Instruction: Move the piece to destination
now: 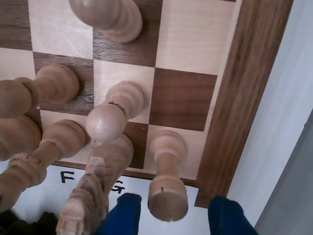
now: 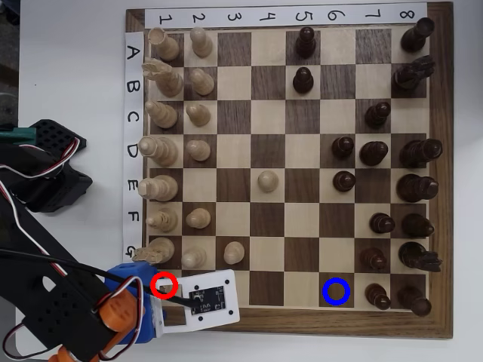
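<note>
- Pale cream wooden chess piece with a flat, notched top (image 1: 167, 181) stands upright on the chessboard's (image 2: 290, 323) corner square in the wrist view. In the overhead view it sits inside the red ring (image 2: 164, 286) at the board's bottom-left corner.
- Gripper (image 1: 175, 215) straddles the piece. Its blue fingertips (image 1: 124, 211) sit on either side with the jaws partly open, and a gap shows on both sides, so nothing is gripped.
- Destination is the dark brown square with the blue ring (image 2: 336, 291). It is in the same bottom row of the board, well apart from the piece, and nothing stands on it.
- The white wrist camera module (image 2: 210, 296) overhangs the board's bottom edge, just beside the red ring.
- The light horse-head knight (image 1: 93, 193) stands on the neighbouring square of the board, just beside the piece.
</note>
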